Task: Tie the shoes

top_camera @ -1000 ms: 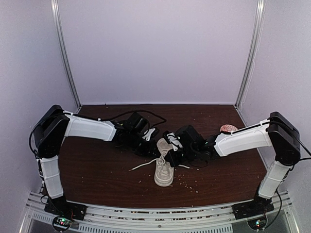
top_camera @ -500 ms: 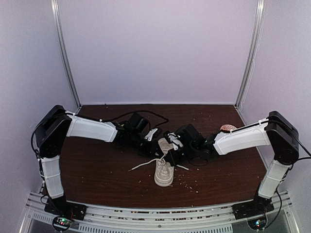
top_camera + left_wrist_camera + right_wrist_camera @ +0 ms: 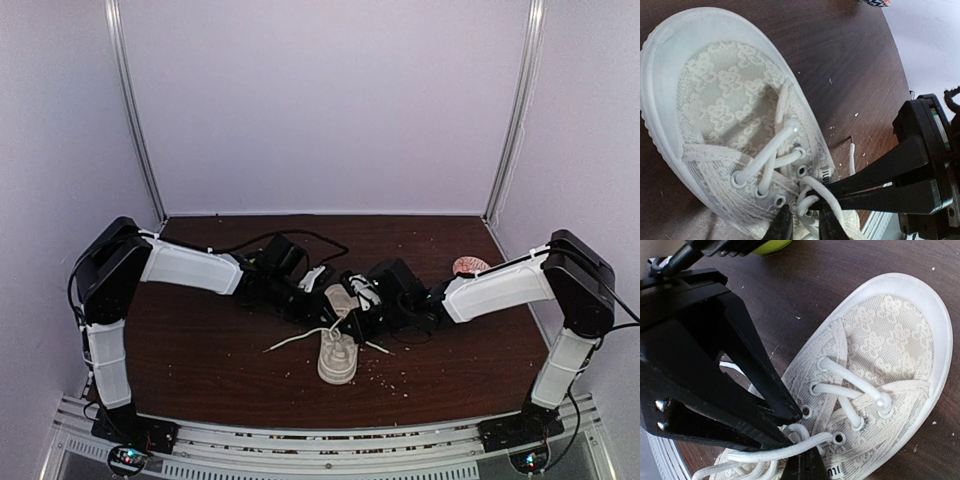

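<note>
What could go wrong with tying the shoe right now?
The right tool pinches a lace; a hard tug could drag the sneaker across the table. The left tool has its jaws slightly apart with lace between them, which might slip out. Both tools are crowded together and could bump.

Dark wood table (image 3: 200, 370) (crumb-speckled), pale lilac walls (image 3: 330, 100), metal corner posts (image 3: 135, 110); soft light

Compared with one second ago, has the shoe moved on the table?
No. In the top view the shoe keeps the same place against the bowl and the near edge of the table, with its heel toward the arm bases.
</note>
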Controlling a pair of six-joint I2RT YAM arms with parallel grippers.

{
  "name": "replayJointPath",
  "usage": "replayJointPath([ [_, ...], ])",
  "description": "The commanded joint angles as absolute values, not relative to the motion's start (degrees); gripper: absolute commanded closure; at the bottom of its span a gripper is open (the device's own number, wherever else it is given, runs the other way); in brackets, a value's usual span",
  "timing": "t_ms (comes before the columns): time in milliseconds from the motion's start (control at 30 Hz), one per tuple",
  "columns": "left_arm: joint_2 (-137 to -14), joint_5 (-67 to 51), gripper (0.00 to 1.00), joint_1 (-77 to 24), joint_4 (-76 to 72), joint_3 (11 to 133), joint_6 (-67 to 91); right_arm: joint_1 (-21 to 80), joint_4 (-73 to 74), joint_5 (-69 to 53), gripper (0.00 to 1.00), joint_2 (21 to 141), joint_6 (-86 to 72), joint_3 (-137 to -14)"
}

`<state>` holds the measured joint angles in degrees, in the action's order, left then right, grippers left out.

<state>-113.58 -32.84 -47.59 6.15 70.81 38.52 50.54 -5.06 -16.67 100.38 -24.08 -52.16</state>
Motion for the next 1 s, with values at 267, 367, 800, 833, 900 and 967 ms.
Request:
replayJointPath([
  [267,-116.7,-38.3,0.80,-48.0,0.9,71.3,36.0,49.7,-11.2,-17.9,1.00,98.8,-22.6,-50.1],
  [367,-116.7,-38.9,0.86,-48.0,0.0,71.1,36.4,49.4,-11.2,-18.2,1.00,98.8,-22.5,-50.0],
  [800,-116.7,-39.7,1.00,-47.9,-2.2,71.0,37.7,48.8,-10.5,-18.2,1.00,98.7,-22.6,-50.7],
  [833,-116.3,-39.0,1.00,-47.9,-2.2,70.7,37.7,48.7,-10.0,-17.9,1.00,98.4,-22.7,-50.7],
  [900,-115.3,-36.7,1.00,-47.7,-2.1,69.9,38.0,48.3,-8.9,-17.6,1.00,97.8,-22.4,-50.9],
  [967,-113.9,-34.0,1.00,-47.5,-2.1,69.1,38.3,48.2,-7.9,-16.8,0.94,96.7,-21.4,-50.5],
])
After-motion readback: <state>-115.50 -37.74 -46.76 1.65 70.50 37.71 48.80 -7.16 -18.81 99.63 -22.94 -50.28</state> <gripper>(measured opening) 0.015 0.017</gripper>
